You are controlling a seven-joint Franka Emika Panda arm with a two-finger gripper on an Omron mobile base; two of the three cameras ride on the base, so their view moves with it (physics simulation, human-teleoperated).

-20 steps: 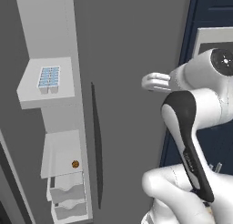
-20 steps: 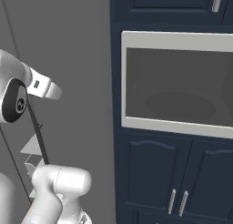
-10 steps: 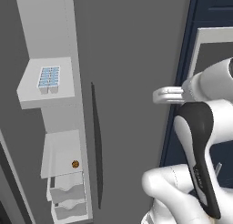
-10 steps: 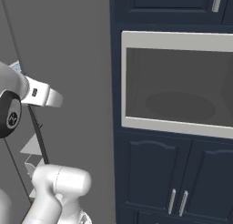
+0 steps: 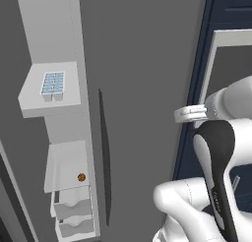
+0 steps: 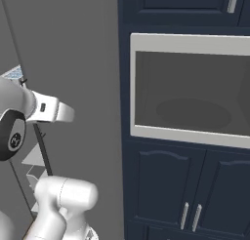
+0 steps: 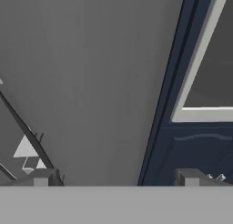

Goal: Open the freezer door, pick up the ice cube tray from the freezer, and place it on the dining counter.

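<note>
With freezer (image 5: 69,152) open, gripper (image 7: 116,176) spread wide and empty; ice cube tray (image 5: 52,84) well left; next: reach there.

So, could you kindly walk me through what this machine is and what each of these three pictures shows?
It is a white robot arm on a driving base, in a rendered kitchen. Two cameras sit on the base behind the arm, one to each side; a third sits on the hand and looks along the gripper, whose two dark fingertips stand wide apart, holding nothing.

In the left base view the freezer is open: an ice cube tray lies on the upper shelf, a small brown item on a lower one, drawers beneath. Beside it is the wider grey fridge door. The right base view shows a built-in microwave in navy cabinets.
</note>
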